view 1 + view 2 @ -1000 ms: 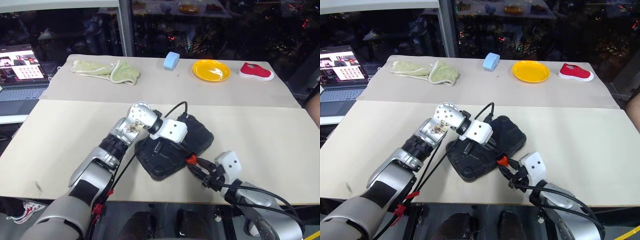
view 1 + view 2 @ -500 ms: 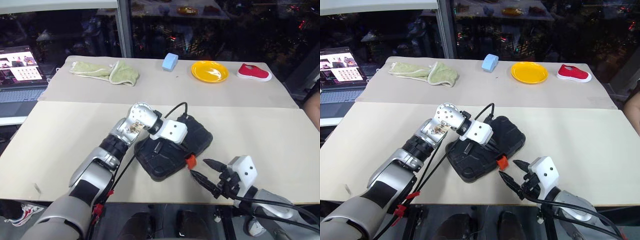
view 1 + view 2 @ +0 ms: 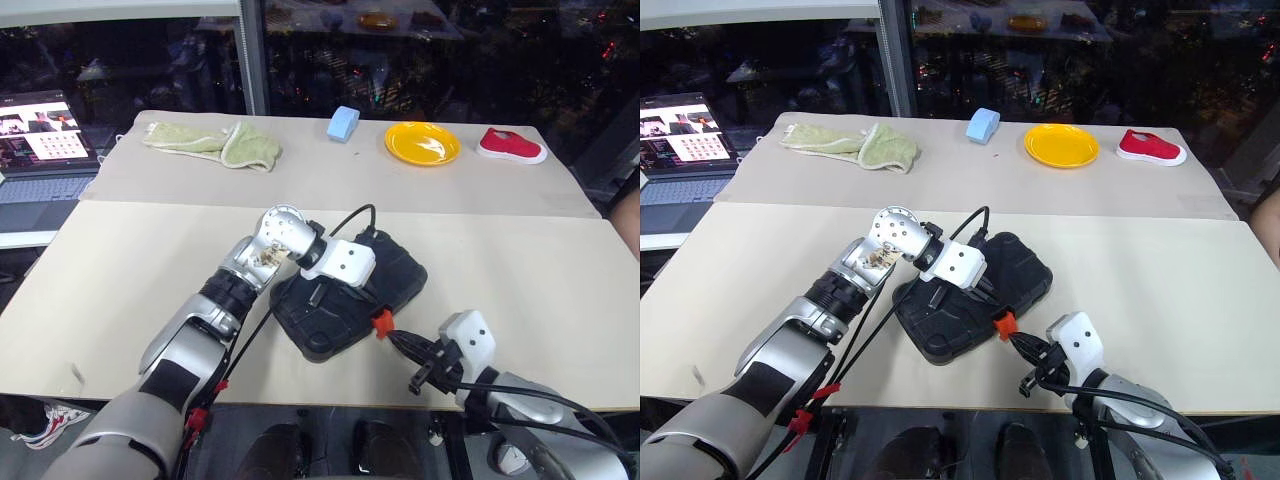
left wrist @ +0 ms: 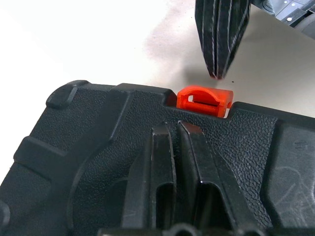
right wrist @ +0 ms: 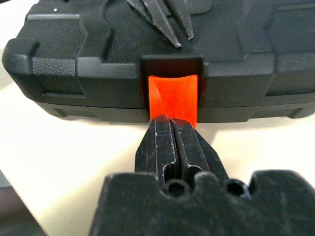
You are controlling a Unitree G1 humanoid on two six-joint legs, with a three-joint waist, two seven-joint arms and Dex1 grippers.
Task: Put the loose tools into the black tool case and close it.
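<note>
The black tool case (image 3: pixel 322 332) lies closed on the near table, its orange latch (image 3: pixel 381 321) facing me. My left gripper (image 3: pixel 358 297) rests shut on the ribbed lid, with its fingers (image 4: pixel 183 162) pressed together. My right gripper (image 3: pixel 393 338) is shut with nothing in it and points at the latch (image 5: pixel 173 96). Its tips (image 5: pixel 170 124) sit at the latch's lower edge, and I cannot tell whether they touch it. The loose tools are out of view.
On the far table lie a green cloth (image 3: pixel 215 143), a blue block (image 3: pixel 343 121), a yellow plate (image 3: pixel 422 141) and a red shoe (image 3: pixel 511 143). A laptop (image 3: pixel 40 150) stands at the far left. Bare tabletop surrounds the case.
The right gripper's fingers, open half a second ago, have shut, and their tips now sit at the orange latch. The left gripper has stayed on the lid.
</note>
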